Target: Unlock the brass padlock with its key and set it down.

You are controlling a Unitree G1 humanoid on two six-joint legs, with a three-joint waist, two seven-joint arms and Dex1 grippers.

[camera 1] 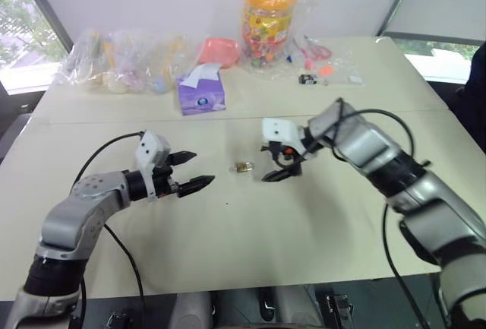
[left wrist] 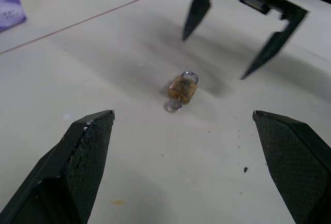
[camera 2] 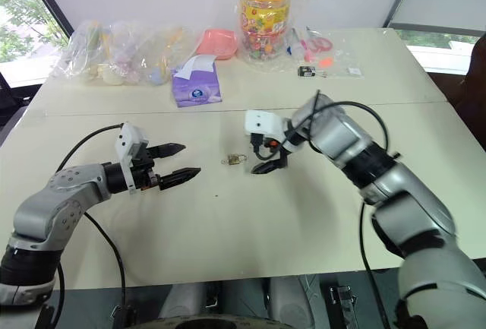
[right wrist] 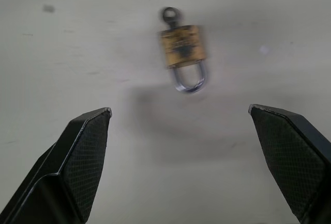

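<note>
Left eye view: pale table [camera 1: 250, 245] w/ clutter along far edge, incl. bags, a purple tissue pack [camera 1: 201, 92] and an orange-lidded jar [camera 1: 269, 17] whose contents are hard to read thru plastic. Left gripper [camera 1: 191, 171] hovers w/ fingers spread, holding nothing. Right gripper [camera 1: 278, 163] tilts down, fingers also spread wide, empty. Btwn them the brass padlock [camera 1: 243, 167] lies flat on the table, gold body, silvery shackle looks closed; a small ring at its keyhole end, key itself too small to tell.

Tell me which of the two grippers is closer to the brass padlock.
The right gripper: it hangs open just beside the brass padlock, fingers angled down at the table, while the open left gripper sits level and farther off.
</note>
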